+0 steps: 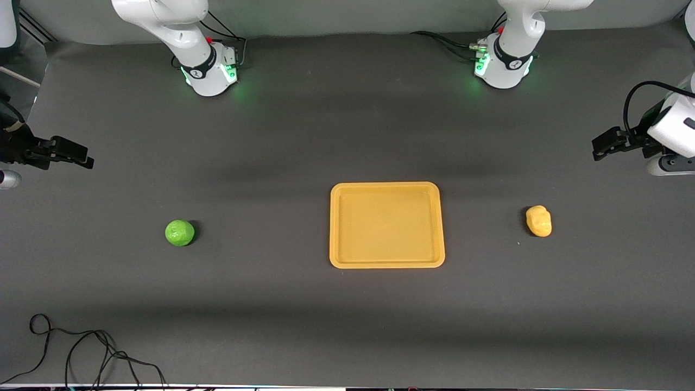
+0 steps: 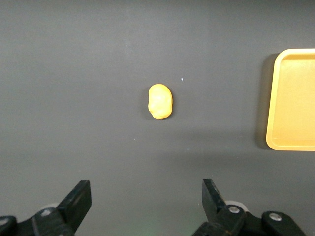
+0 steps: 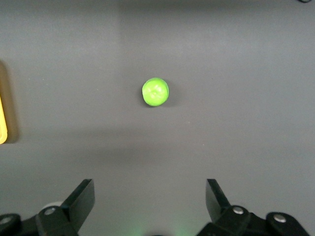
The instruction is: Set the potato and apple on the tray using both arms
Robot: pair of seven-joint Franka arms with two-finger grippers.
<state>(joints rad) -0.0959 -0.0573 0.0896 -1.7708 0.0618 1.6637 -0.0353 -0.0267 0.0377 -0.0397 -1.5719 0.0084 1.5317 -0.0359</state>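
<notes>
Potato, apple and tray lie apart on the dark table, both grippers up and spread wide.

Toward the right arm's end, the right gripper (image 1: 76,155) hangs over bare table with its black fingers (image 3: 81,199) wide apart and nothing between them; the small lime-green roundish toy apple (image 1: 179,233) sits on the dark grey table (image 1: 271,136) well apart from it. The flat rectangular orange-yellow plastic tray (image 1: 386,264) with its low rim lies between the two fruits, holding nothing. The lumpy yellow-orange toy potato (image 1: 538,221) rests toward the left arm's end. Over that end the left gripper (image 1: 605,146) hangs, fingers (image 2: 78,199) spread wide, holding nothing.
</notes>
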